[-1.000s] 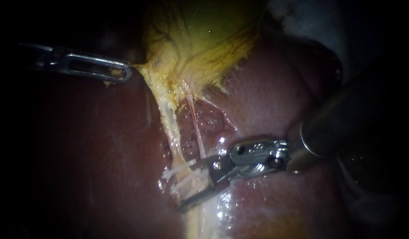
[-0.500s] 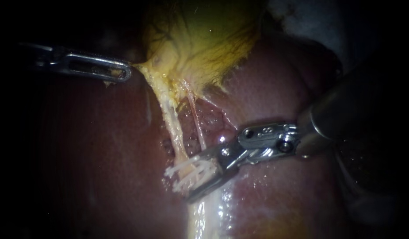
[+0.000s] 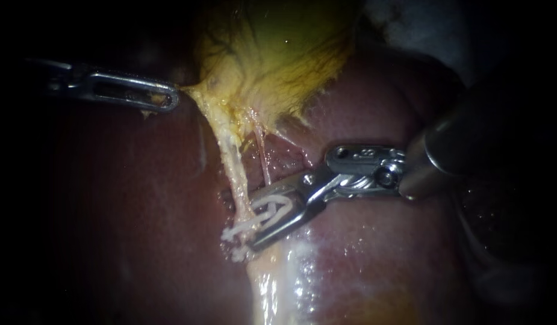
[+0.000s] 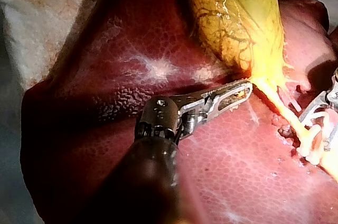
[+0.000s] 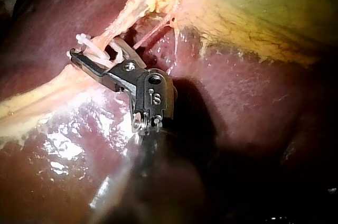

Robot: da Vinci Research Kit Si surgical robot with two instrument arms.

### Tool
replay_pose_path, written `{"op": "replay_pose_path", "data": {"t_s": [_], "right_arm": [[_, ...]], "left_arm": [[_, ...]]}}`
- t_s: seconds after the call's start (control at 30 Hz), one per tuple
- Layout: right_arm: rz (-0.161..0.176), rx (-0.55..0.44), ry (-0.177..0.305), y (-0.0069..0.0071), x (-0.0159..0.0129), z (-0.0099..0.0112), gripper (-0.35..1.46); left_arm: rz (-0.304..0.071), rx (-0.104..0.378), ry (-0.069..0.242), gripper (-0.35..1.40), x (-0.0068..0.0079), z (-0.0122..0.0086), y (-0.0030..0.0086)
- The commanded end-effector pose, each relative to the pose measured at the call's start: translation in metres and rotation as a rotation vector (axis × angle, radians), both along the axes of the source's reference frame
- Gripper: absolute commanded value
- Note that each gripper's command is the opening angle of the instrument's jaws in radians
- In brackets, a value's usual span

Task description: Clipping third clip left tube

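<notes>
My left instrument (image 3: 165, 100) comes in from the left, its jaws shut on the yellow edge of the gallbladder (image 3: 278, 54) and holding it taut; the left wrist view shows the same grip (image 4: 240, 91). The pale left tube (image 3: 230, 156) runs down from there, with the thin pink right tube (image 3: 262, 150) beside it. Two white clips (image 3: 233, 232) cross the left tube's lower end. My right instrument (image 3: 257, 222) holds a white clip (image 3: 279, 207) between its parted jaws, their tips at the left tube level with those clips. The right wrist view shows the jaws (image 5: 95, 57) against the tube (image 5: 127, 12).
Dark red liver (image 3: 127, 198) lies under and around everything, wet and shiny below the right instrument's jaws. White cloth (image 4: 37, 12) shows beyond the liver's edge in the left wrist view. The right instrument's thick dark shaft (image 3: 471, 138) fills the right side of the endoscope view.
My right instrument has moved up along the left tube, its jaws now closer together, and sits level with the two clips. The left instrument has held still.
</notes>
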State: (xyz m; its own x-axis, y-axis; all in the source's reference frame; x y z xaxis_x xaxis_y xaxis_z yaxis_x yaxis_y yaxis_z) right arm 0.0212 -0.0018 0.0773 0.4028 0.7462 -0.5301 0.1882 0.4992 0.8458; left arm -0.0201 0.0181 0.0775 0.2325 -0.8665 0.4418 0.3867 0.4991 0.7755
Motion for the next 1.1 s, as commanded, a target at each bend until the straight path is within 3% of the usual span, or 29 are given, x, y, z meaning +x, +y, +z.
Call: {"op": "replay_pose_path", "data": {"t_s": [0.03, 0.2, 0.47, 0.63, 0.7, 0.8, 0.93, 1.1], "right_arm": [[0.01, 0.018, 0.009, 0.0, 0.0002, 0.0001, 0.53], [0.053, 0.111, 0.042, 0.0002, 0.0015, 0.0004, 0.54], [0.139, 0.315, 0.148, -0.0004, 0.0032, 0.0011, 0.54], [0.228, 0.392, 0.088, -0.0016, 0.0036, 0.0019, 0.56], [0.28, 0.417, 0.066, -0.0022, 0.0038, 0.0024, 0.56], [0.305, 0.422, 0.06, -0.0025, 0.004, 0.0024, 0.56], [0.355, 0.438, 0.045, -0.0017, 0.0043, 0.0016, 0.56], [0.372, 0.454, 0.039, -0.0004, 0.0044, -0.0001, 0.56]], "left_arm": [[0.0, 0.0, 0.0, -0.35, 0.0, 0.0, 0.0], [0.0, 0.0, 0.0, -0.35, 0.0, 0.0, 0.0], [0.0, 0.0, 0.0, -0.35, 0.0, 0.0, 0.0], [0.0, 0.0, 0.0, -0.35, 0.0, 0.0, 0.0], [0.0, 0.0, 0.0, -0.35, 0.0, 0.0, 0.0], [0.0, 0.0, 0.0, -0.35, 0.0, 0.0, 0.0], [0.0, 0.0, 0.0, -0.35, 0.0, 0.0, 0.0], [0.0, 0.0, 0.0, -0.35, 0.0, 0.0, 0.0]]}}
